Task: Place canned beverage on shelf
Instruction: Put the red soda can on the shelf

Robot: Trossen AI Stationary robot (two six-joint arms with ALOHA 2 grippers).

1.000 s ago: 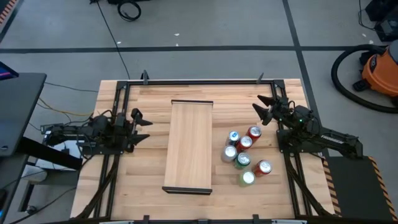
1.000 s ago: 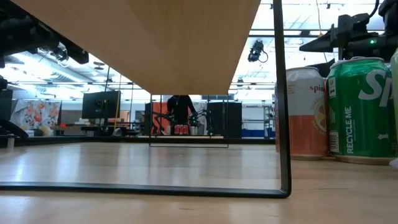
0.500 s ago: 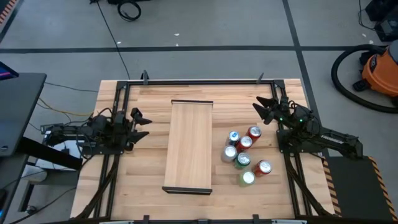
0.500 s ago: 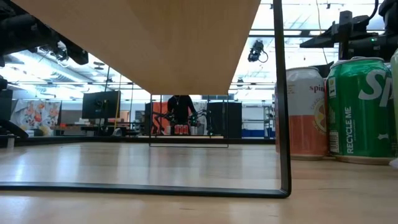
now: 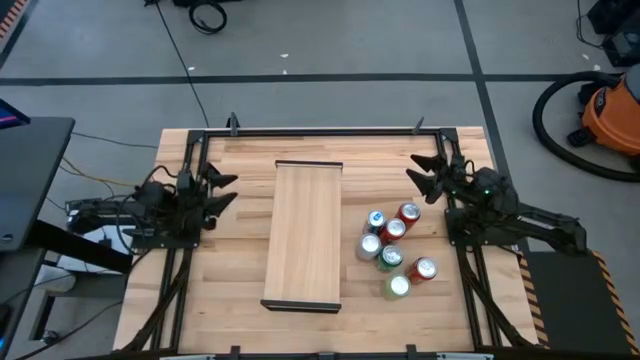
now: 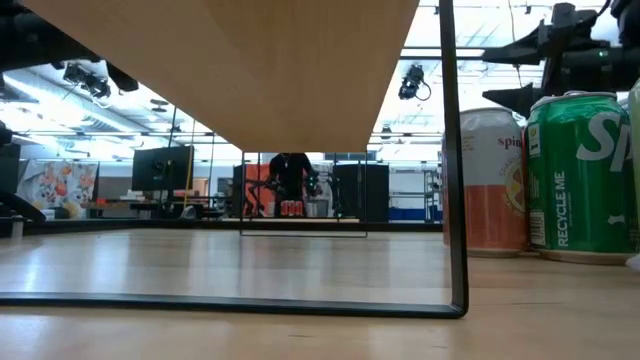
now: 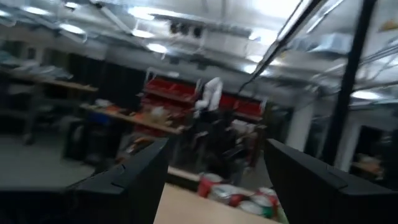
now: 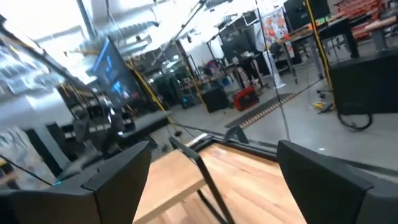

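Cans (image 5: pixel 390 247) stand bunched just right of the shelf (image 5: pixel 305 235), none on it yet. Right tool (image 5: pixel 422 172), spread wide, hovers near them; left tool (image 5: pixel 222 190), also spread, waits left of the shelf.

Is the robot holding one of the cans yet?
No. Both the left pincer and the right pincer are open and empty; the seven drink cans stand untouched on the plank tabletop.

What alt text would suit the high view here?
Overhead: an empty light-wood shelf on a plank table, seven cans clustered to its right. The left pincer and right pincer hang open, holding nothing.
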